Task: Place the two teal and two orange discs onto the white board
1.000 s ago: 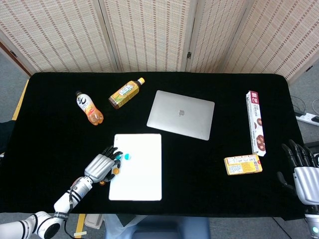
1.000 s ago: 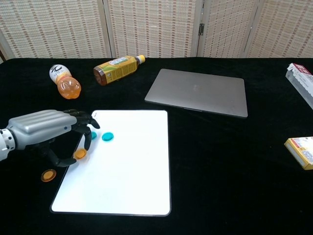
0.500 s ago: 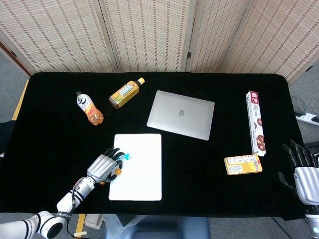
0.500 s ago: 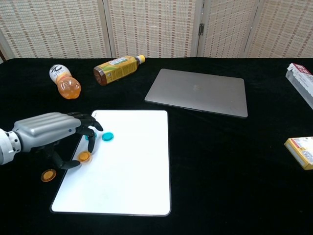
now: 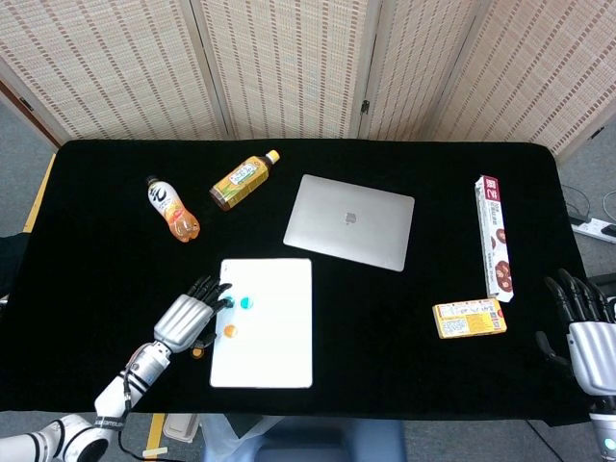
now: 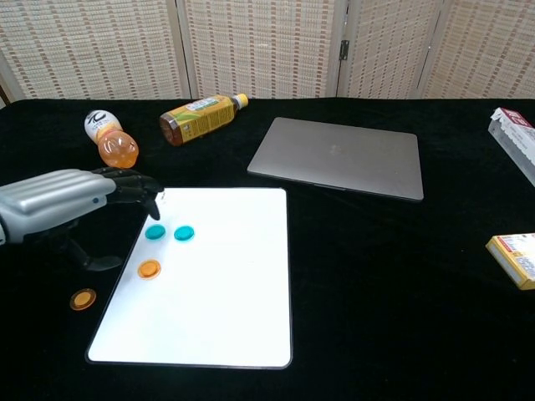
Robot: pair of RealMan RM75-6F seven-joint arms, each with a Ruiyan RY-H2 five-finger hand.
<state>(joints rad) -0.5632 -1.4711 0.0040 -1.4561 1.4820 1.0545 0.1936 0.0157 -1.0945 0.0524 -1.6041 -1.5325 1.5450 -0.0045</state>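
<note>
The white board [image 5: 274, 337] [image 6: 217, 292] lies near the table's front edge. Two teal discs [image 6: 155, 233] [image 6: 184, 234] rest side by side on its upper left part; the head view shows one teal disc [image 5: 246, 303] clearly. One orange disc [image 5: 230, 331] [image 6: 149, 269] lies on the board below them. The other orange disc [image 5: 197, 352] [image 6: 83, 299] sits on the black cloth left of the board. My left hand [image 5: 186, 319] [image 6: 63, 205] hovers off the board's left edge, fingers apart, holding nothing. My right hand [image 5: 582, 332] is open at the far right.
A silver laptop [image 5: 349, 221] [image 6: 338, 157] lies closed behind the board. Two drink bottles [image 5: 171, 208] [image 5: 243, 180] lie at the back left. A long snack box [image 5: 495, 247] and a small yellow box [image 5: 469, 319] sit at the right.
My left hand let go of the orange disc on the board, then drew back left and up, uncovering the second teal disc. The right hand has not moved.
</note>
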